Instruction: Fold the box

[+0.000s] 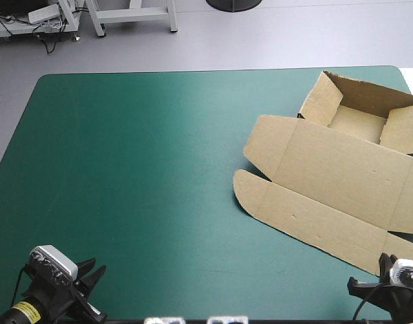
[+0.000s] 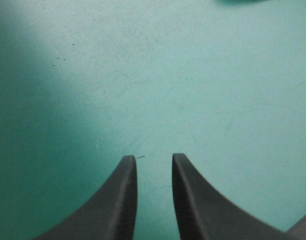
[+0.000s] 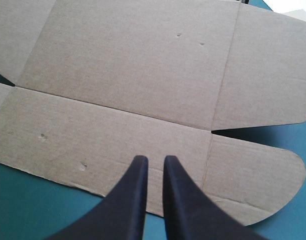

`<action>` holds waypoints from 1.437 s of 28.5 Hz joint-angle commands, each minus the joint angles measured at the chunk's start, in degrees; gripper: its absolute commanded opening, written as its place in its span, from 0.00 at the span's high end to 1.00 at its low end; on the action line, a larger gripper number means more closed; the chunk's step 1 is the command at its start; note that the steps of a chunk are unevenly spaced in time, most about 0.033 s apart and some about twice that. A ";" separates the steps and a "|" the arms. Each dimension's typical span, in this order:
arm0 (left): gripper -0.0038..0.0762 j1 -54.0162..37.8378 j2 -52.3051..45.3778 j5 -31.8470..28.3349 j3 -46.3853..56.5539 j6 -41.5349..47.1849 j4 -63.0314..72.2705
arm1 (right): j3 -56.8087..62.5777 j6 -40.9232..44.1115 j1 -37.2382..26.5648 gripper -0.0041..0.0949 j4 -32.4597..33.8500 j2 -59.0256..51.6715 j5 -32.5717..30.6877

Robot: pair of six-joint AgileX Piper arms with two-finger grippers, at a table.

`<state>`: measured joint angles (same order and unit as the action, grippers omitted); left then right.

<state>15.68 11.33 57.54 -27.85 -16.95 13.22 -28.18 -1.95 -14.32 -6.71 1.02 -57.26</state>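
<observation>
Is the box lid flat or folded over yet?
Flat: the lid lies spread on the cover; tray walls stand raised beyond it.

The right gripper (image 3: 153, 160) is seen over the flat brown flaps of the box (image 3: 143, 85), black fingers slightly parted (a narrow gap only); the teal-green cover (image 3: 23, 212) is shown alongside.

No readable text: the box (image 1: 341, 172) shows bare brown board; a yellow label (image 1: 24, 311) on the left arm (image 1: 48, 297) is too small to make out.
</observation>
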 commanded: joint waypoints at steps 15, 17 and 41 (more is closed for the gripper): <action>0.74 -0.18 0.82 -3.92 -1.47 0.05 0.96 | -1.22 -0.23 0.01 0.93 -0.31 1.07 4.58; 0.74 -0.18 0.82 -4.19 -1.47 0.05 0.96 | -1.22 -0.23 0.01 0.93 -0.31 1.07 4.58; 0.74 -0.18 0.82 -3.79 -1.47 -0.13 1.06 | -1.22 -0.23 0.01 0.94 -0.31 1.07 4.58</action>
<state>15.68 11.33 57.30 -27.85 -17.16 13.22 -28.18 -1.95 -14.32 -6.84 1.02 -57.09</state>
